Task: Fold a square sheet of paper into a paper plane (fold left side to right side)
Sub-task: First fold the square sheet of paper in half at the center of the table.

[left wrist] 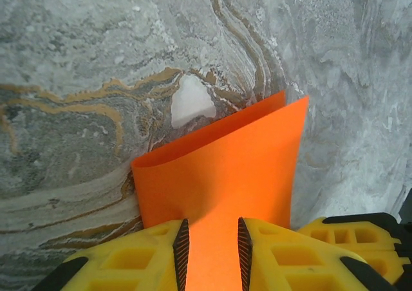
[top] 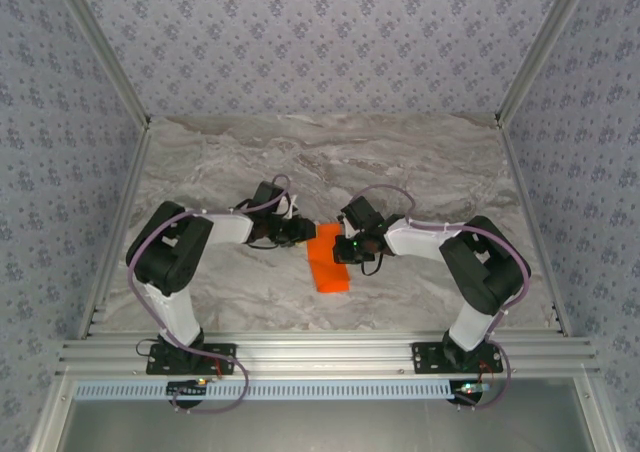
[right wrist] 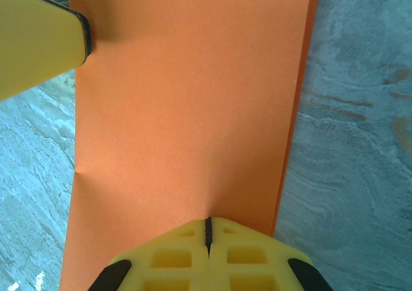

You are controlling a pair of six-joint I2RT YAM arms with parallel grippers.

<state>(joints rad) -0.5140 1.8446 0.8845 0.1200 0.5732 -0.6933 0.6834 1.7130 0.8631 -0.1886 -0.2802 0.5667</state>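
Two layers of the sheet of paper [top: 330,260] lie folded mid-table [top: 430,162] between my hands. My right hand [right wrist: 207,230], closed, presses its tips onto the sheet, and my left hand [left wrist: 211,243] stands open astride one end. If either drags, the layers could skew and the crease wander.

Grey marbled table [top: 420,162] with a pale patch [left wrist: 190,101], perhaps a chip; floral-papered walls [top: 320,32]; aluminium rail [top: 320,350].

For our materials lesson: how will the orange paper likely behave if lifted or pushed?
Probably floppy: the paper bows by the left gripper rather than lying flat. Likely light, thin, and apt to slide on the smooth table.
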